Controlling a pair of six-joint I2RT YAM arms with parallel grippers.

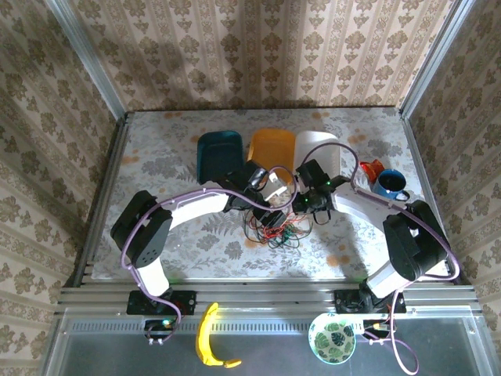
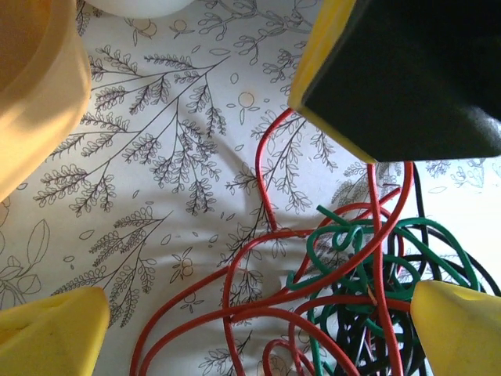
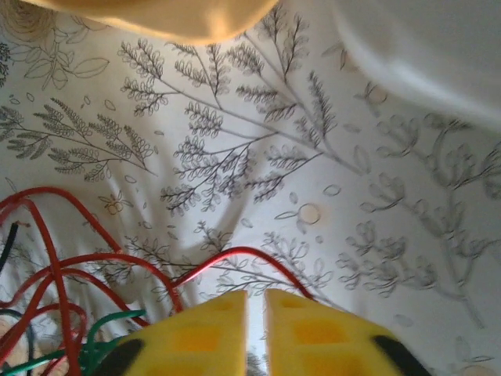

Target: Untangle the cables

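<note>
Progress: barely begun, nothing separated | cables (image 1: 275,229) are one red-green-black knot mid-table | my left gripper (image 2: 254,329) spread wide over it | my right gripper (image 3: 256,329) pinched closed by a red loop, hold unclear

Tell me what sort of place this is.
Probably a staged robot test booth, not a home: patterned wallpaper panels in aluminium framing, around a flowery tablecloth bearing tangled cables.

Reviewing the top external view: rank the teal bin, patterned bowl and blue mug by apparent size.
1. teal bin and patterned bowl: about alike; the bowl sits nearer the camera, so unranked.
2. blue mug: smallest.
</note>
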